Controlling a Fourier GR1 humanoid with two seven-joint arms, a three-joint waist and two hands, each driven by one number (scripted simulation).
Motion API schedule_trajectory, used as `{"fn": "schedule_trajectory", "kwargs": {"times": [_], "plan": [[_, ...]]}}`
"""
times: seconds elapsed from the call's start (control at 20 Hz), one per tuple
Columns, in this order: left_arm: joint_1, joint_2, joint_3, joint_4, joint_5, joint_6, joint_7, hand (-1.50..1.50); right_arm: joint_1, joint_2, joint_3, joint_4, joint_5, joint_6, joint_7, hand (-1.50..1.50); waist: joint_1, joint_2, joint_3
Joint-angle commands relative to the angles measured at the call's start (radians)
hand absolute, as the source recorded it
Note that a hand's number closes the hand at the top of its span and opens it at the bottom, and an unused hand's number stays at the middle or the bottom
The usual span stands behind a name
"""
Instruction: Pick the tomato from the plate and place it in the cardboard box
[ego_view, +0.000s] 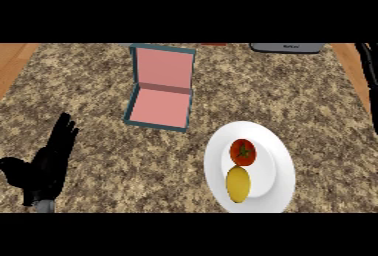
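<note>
tomato (243, 152) on plate (285, 175), cardboard box (159, 102) open, left hand (44, 172) fingers straight, empty, right hand (367, 65) @ edge, can't tell

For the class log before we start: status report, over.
Left hand open, resting lower left. Right hand barely showing, right edge. Tomato on plate beside yellow fruit; cardboard box open, nothing between.

Seen from my remote station, looking steeply down: a speckled brown-and-grey stone countertop (295, 95) fills most of my view, with strips of pale orange wood surface (15, 60) showing past its far left and far right corners. A smooth yellow oval fruit (238, 184) lies toward the lower right. At the far edge, right of centre, a grey flat-fronted appliance (286, 47) is cut off by the frame; I cannot read its label.
</note>
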Motion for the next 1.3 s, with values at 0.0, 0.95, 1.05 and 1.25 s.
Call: {"fn": "schedule_trajectory", "kwargs": {"times": [0.0,0.95,1.05,1.25], "plan": [[0.016,0.019,0.012,-0.002,-0.01,-0.03,-0.02,0.0,-0.087,0.043,0.023,0.024,0.083,-0.095,0.055,-1.5,-0.004,0.017,0.03],[-0.062,0.089,-0.058,0.027,-0.194,-0.012,0.04,0.0,0.297,0.371,0.23,0.288,0.804,-0.855,0.211,-1.5,-0.028,0.014,0.025],[-0.026,0.085,-0.07,0.006,-0.21,-0.003,0.021,0.0,0.333,0.322,0.227,0.275,0.877,-0.816,0.315,-1.5,-0.025,0.01,0.023],[-0.048,0.092,-0.06,0.03,-0.206,-0.015,0.022,0.0,0.343,0.25,0.265,0.272,0.964,-0.618,0.526,-1.5,-0.02,0.015,0.019]]}}
